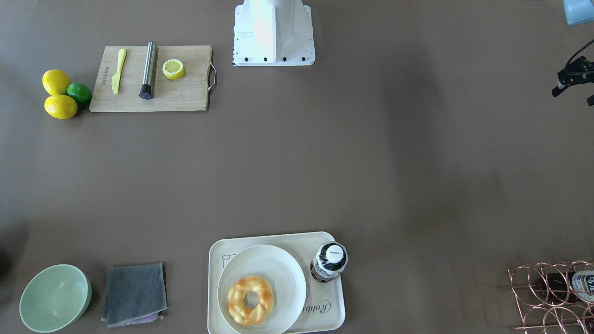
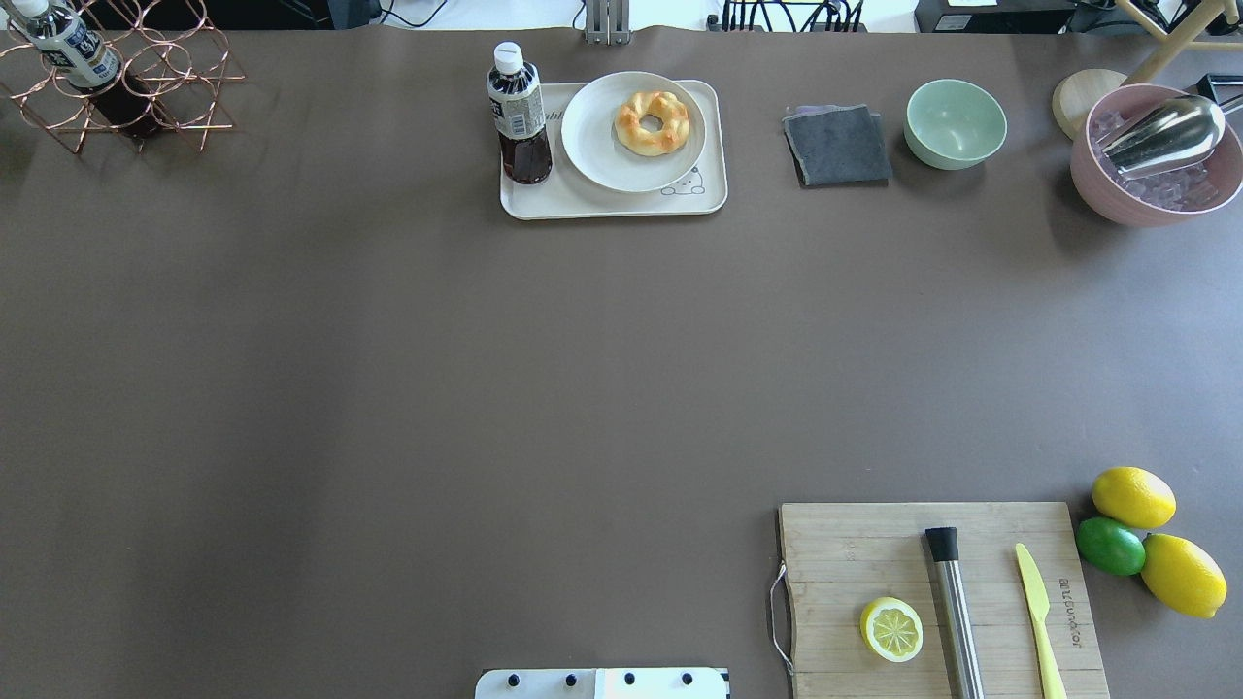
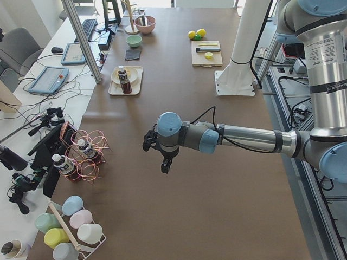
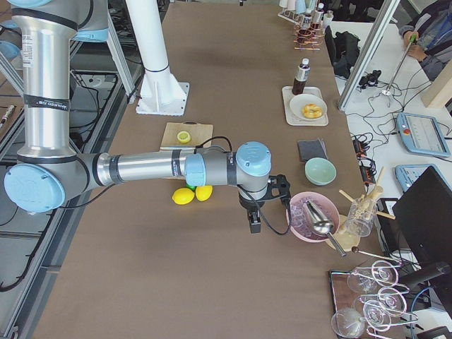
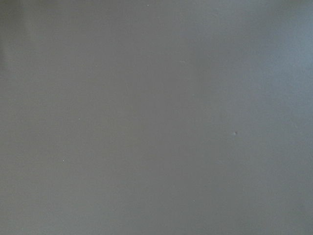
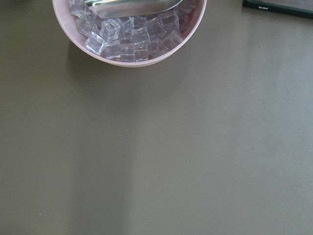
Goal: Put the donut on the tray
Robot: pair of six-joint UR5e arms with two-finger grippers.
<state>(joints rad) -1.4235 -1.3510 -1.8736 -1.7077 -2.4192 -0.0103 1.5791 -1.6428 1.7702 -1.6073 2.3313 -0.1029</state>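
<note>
I am hanging my left pincer (image 3: 165,164) over the worktop (image 2: 388,388) near the left end and my right pincer (image 4: 255,223) near the right end beside the pink ice bowl (image 2: 1102,194); both are open. The donut (image 2: 653,122) is lying on a white plate (image 2: 592,136) sitting on the tray (image 2: 583,202), beside a bottle (image 2: 521,121), at the far edge's middle.

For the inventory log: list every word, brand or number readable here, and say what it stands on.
"Rabbi": script on the tray, its end hidden under the plate.
Cutting board: brand print along one edge, too blurred to read.
Bottle on the tray: label and cap print too small to read.
Other bottle: label too small to read.
</note>
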